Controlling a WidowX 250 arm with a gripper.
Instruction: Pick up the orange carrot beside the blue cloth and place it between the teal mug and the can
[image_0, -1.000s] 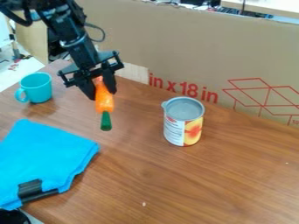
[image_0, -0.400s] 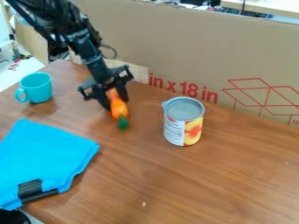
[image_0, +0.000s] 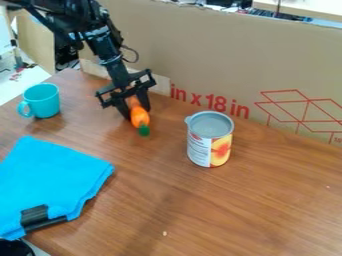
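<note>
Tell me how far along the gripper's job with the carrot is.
Done, apparently: the grasp, as the black two-finger gripper has the orange, green-ended toy carrot between its fingers. In hand: the carrot, held low at the brown wooden table; whether it touches, I cannot tell. Left, probably: the release and backing away, since the fingers flank the carrot.

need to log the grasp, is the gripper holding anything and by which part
The gripper holds the orange toy carrot by its end away from the green tip.
</note>
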